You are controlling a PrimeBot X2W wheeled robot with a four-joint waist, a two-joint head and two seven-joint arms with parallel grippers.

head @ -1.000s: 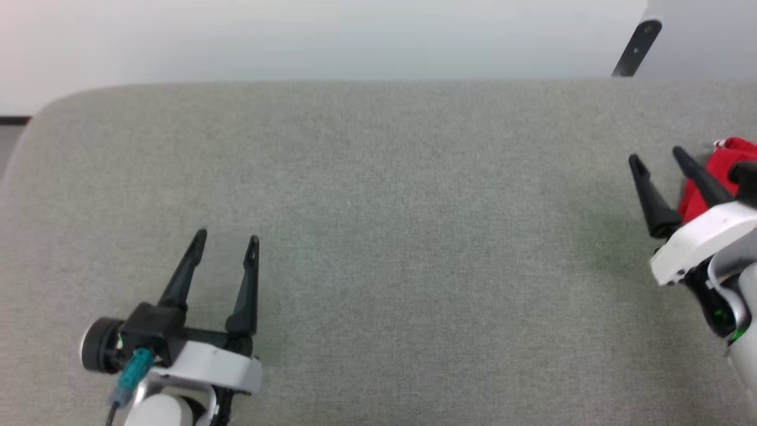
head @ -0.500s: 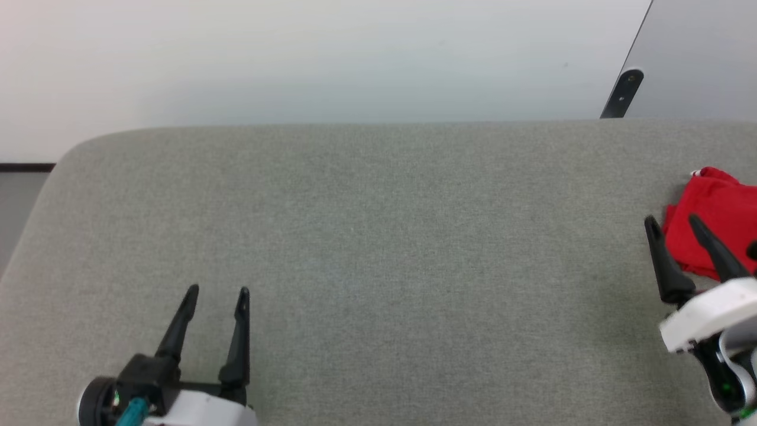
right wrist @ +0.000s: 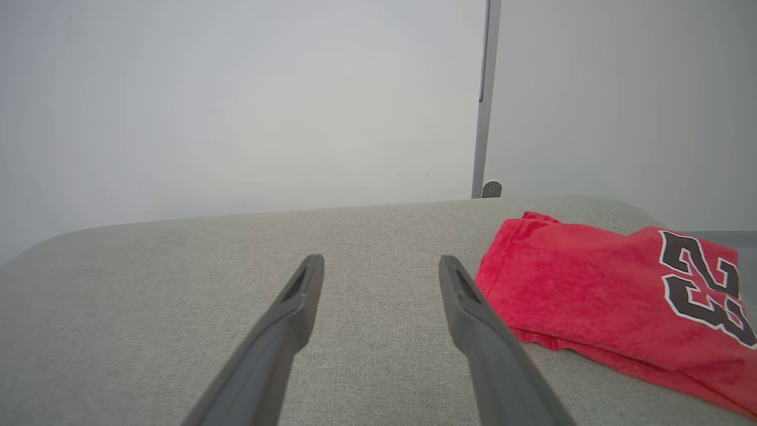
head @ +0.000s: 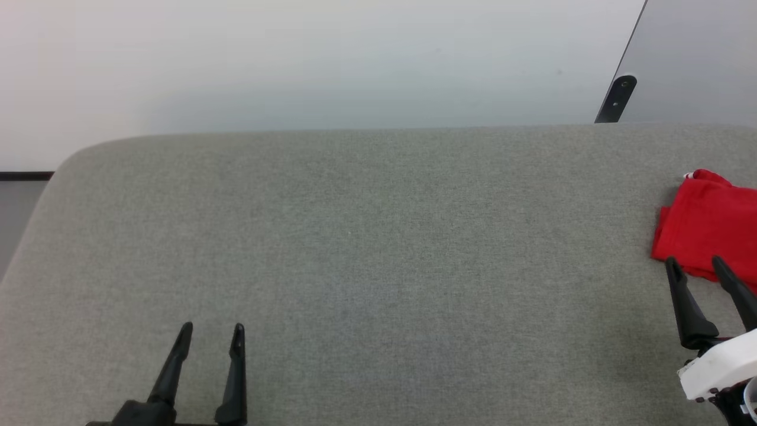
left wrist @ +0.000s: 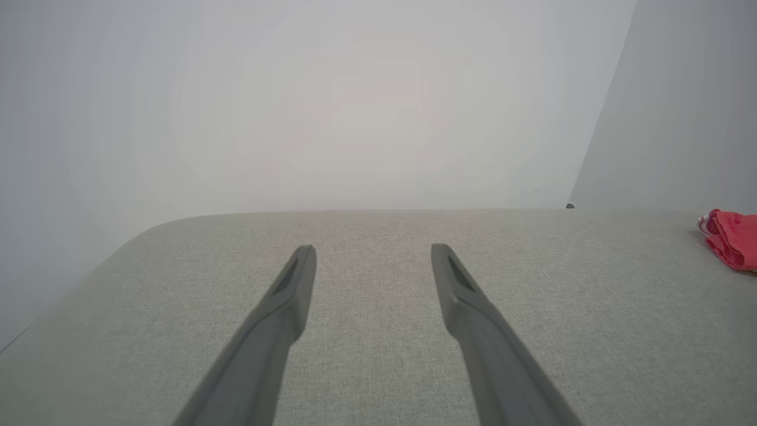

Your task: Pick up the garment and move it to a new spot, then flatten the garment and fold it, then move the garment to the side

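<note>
The right hand [head: 694,261] is now drawn back from the garment [head: 707,225], which lies folded at the right edge of the surface [head: 378,266]. It and the left hand [head: 213,327] both gape wide and empty, so the task looks finished.

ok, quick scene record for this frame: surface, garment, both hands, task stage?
surface: grey fabric top, against a pale wall
garment: red, compactly folded, "23" face up, at the surface's right end
left hand: open, empty, over bare fabric far from the garment
right hand: open, empty, at the garment's near edge; contact unclear
task stage: likely folded and set aside
</note>
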